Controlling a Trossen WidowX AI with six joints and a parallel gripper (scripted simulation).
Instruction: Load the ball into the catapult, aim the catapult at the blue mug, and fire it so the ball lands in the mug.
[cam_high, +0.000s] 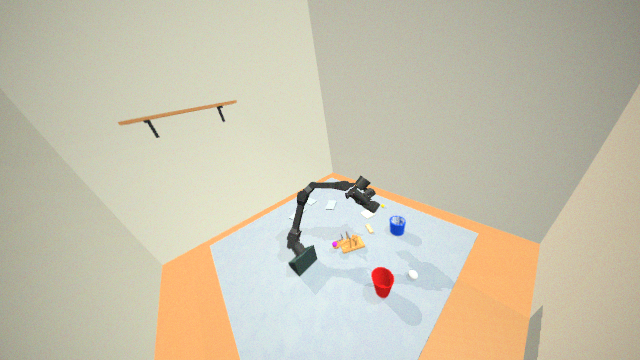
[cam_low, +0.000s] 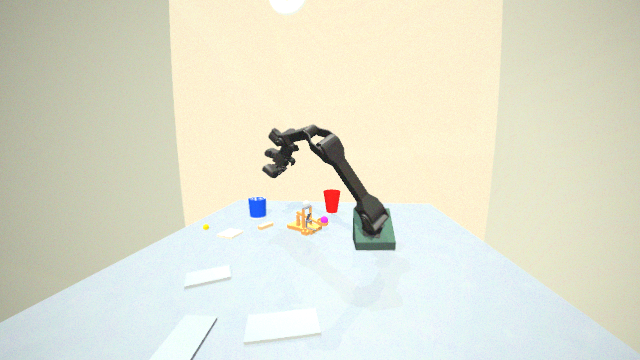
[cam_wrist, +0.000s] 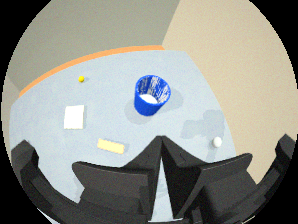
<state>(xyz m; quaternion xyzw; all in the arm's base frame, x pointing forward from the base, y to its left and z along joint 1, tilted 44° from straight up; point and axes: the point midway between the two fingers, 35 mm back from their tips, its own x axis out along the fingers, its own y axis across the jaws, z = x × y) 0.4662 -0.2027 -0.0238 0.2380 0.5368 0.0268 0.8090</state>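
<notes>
The wooden catapult (cam_high: 358, 244) (cam_low: 295, 226) stands mid-table, its spoon end toward the arm's base. A magenta ball (cam_high: 335, 244) (cam_low: 324, 219) sits at the spoon end. The blue mug (cam_high: 397, 227) (cam_low: 257, 208) (cam_wrist: 148, 107) stands upright beyond the catapult. In the wrist view no magenta ball shows in its visible interior, which has a whitish bottom. My gripper (cam_wrist: 161, 137) is shut and empty, its fingertips meeting. It is raised high, away from the catapult and pointing toward the mug's side. The catapult is out of the wrist view.
A red cup (cam_high: 382, 284) (cam_low: 331, 201) stands to one side, near a white ball (cam_high: 413, 274) (cam_wrist: 217, 142). A small yellow ball (cam_high: 383, 206) (cam_low: 206, 227) (cam_wrist: 81, 79), a pale block (cam_high: 369, 228) (cam_low: 265, 226) (cam_wrist: 111, 146) and several flat white pieces lie around.
</notes>
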